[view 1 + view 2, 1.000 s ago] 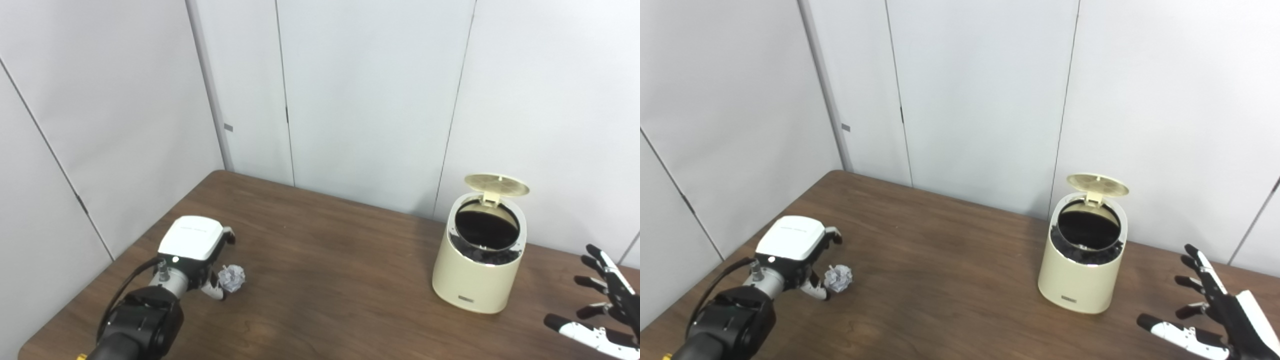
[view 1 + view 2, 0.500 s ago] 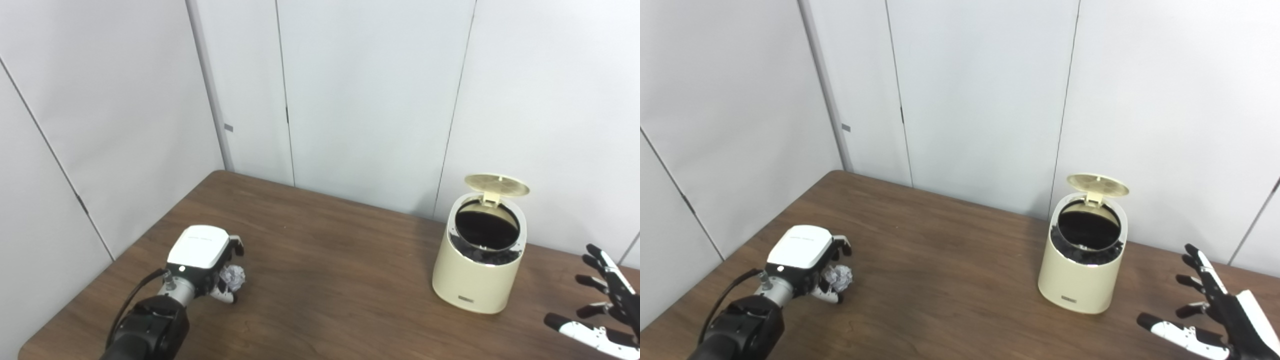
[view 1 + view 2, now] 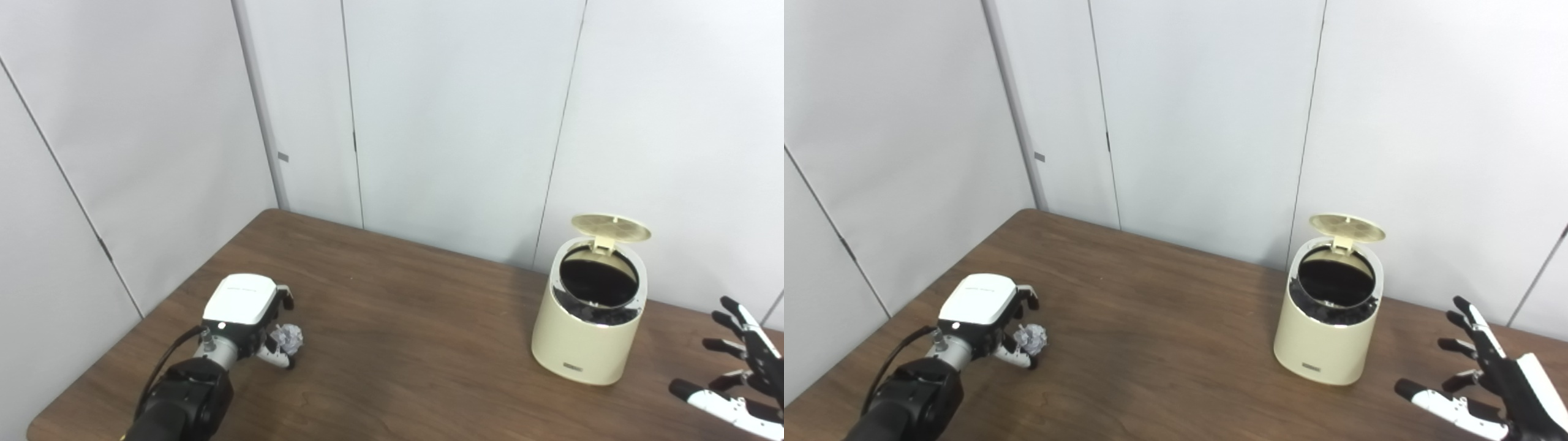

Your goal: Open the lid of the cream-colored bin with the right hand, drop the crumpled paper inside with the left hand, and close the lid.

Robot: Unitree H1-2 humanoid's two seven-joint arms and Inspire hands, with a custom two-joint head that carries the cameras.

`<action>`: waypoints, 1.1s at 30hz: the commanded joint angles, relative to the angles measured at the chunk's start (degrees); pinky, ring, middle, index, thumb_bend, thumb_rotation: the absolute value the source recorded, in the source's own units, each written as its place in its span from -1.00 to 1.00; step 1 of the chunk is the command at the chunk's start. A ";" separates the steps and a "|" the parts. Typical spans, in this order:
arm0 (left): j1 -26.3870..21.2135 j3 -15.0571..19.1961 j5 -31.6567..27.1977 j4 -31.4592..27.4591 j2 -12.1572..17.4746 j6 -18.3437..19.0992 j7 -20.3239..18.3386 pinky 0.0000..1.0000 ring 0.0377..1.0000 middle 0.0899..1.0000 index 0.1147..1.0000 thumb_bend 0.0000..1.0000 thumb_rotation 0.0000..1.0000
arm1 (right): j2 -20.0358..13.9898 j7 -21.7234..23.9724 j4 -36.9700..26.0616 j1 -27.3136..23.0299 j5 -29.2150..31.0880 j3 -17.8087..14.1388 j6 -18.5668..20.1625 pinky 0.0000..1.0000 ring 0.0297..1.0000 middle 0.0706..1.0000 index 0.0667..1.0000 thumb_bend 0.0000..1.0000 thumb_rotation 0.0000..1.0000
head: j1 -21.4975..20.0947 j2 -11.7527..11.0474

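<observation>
Two hands, one job each: the left hand [image 3: 248, 312] is curled around the paper ball [image 3: 288, 338] on the table [image 3: 398, 343], though a firm grip can't be confirmed. The bin [image 3: 588, 331] is left open-lidded, right hand [image 3: 1488, 383] spread empty beside it.

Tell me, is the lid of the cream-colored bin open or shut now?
Open. The lid stands raised at the back of the bin, and the dark inside shows through the round mouth.
</observation>
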 commanded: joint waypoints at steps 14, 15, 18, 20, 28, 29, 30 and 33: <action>-0.45 -5.92 -1.12 5.56 3.83 2.50 -2.82 -0.27 -0.15 -0.27 -0.11 0.05 -1.00 | -0.28 -1.41 -2.98 -1.92 -1.43 -0.94 -0.97 0.05 0.58 0.83 0.92 0.59 -0.01 | -0.05 0.72; -0.46 -6.11 -1.38 5.83 3.87 2.42 -2.68 -0.29 -0.16 -0.19 -0.14 0.05 -1.00 | -0.24 -1.44 -3.03 -1.88 -1.32 -1.02 -1.06 0.04 0.58 0.83 0.92 0.60 0.02 | -0.05 0.72; -0.33 -6.74 -1.90 5.57 3.99 2.61 -2.62 -0.31 -0.17 -0.14 -0.15 0.05 -1.00 | -0.12 -1.41 -3.34 -1.77 -1.13 -1.20 -0.71 0.04 0.58 0.84 0.92 0.61 0.04 | -0.04 0.81; -0.34 -7.32 -1.94 5.58 4.08 2.92 -2.72 -0.34 -0.19 -0.14 -0.15 0.05 -1.00 | -0.03 -1.46 -3.61 -1.67 -1.25 -1.28 -0.34 0.05 0.58 0.84 0.91 0.61 0.03 | -0.12 0.86; -0.08 -8.30 -3.67 6.61 4.22 1.47 0.74 -0.35 -0.21 -0.14 -0.15 0.05 -1.00 | 0.30 -2.06 -3.79 -1.39 -1.44 -1.35 -0.05 0.06 0.58 0.82 0.89 0.63 0.03 | -0.42 0.87; 0.05 -8.17 -4.09 6.15 4.13 1.23 1.54 -0.36 -0.22 -0.14 -0.16 0.05 -1.00 | 0.33 -2.08 -3.81 -1.35 -1.29 -1.38 -0.14 0.06 0.58 0.82 0.88 0.63 0.04 | -0.42 0.87; 0.23 -7.88 -4.73 6.01 3.99 0.57 3.11 -0.37 -0.22 -0.15 -0.16 0.05 -1.00 | 0.36 -2.11 -3.80 -1.31 -1.17 -1.41 -0.23 0.06 0.58 0.82 0.88 0.63 0.04 | -0.42 0.87; 0.60 -7.54 -5.12 5.24 3.77 -0.34 6.89 -0.43 -0.28 -0.15 -0.16 0.05 -1.00 | 0.37 -2.19 -3.58 -1.32 -1.01 -1.46 -0.51 0.05 0.57 0.81 0.88 0.61 0.04 | -0.54 0.87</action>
